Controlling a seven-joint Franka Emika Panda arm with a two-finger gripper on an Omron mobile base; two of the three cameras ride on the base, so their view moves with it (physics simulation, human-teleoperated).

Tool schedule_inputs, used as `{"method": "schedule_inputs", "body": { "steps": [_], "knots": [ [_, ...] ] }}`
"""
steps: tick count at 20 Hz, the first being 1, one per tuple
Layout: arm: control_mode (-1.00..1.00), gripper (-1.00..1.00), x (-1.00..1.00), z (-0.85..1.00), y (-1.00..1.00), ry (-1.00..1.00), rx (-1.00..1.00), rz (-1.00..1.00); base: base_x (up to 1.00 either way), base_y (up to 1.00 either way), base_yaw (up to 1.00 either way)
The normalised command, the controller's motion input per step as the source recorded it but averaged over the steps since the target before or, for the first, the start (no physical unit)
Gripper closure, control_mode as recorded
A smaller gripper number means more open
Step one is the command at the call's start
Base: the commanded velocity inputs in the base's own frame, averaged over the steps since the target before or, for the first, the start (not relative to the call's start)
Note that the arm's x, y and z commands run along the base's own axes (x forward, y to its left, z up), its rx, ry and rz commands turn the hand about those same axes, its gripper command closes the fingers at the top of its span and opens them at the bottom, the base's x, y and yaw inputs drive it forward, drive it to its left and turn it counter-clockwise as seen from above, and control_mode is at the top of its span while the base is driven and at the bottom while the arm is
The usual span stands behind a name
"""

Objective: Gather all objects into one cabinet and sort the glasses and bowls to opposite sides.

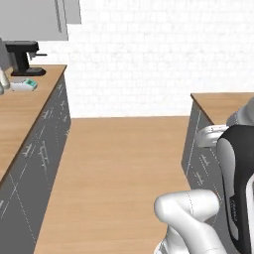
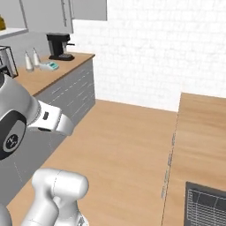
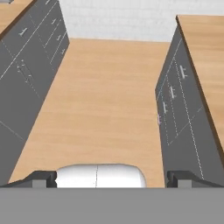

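My gripper (image 3: 111,179) is open in the hand view, its two dark fingertips (image 3: 43,178) wide apart with nothing between them. It points down a wood-floored aisle between two runs of grey base cabinets. A grey upper wall cabinet (image 1: 34,20) with a bar handle hangs at the far left above the counter, doors open, and appears again as the cabinet (image 2: 46,15) in the right base view. Beside it at the left edge is a white open shelf (image 2: 11,31). The glasses and bowls are out of view.
On the left wooden counter (image 1: 25,119) stand a black coffee machine (image 1: 24,57), a small teal-and-white item (image 1: 25,85) and two pale bottles (image 2: 30,61). A second counter (image 2: 203,132) runs on the right, with a dark grid panel (image 2: 205,207) near me. A white brick wall (image 1: 149,54) closes the aisle.
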Motion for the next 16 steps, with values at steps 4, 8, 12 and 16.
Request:
{"method": "schedule_inputs", "body": {
  "steps": [4,8,12,16],
  "knots": [
    [1.0,-1.0,0.0,0.0,0.0,0.0,0.0,0.0,1.0,0.0,0.0],
    [1.0,-1.0,0.0,0.0,0.0,0.0,0.0,0.0,1.0,-0.01,0.0],
    [1.0,-1.0,0.0,0.0,0.0,0.0,0.0,0.0,1.0,-0.02,0.0],
    [1.0,-1.0,0.0,0.0,0.0,0.0,0.0,0.0,1.0,-0.03,0.03]
  ]
}}
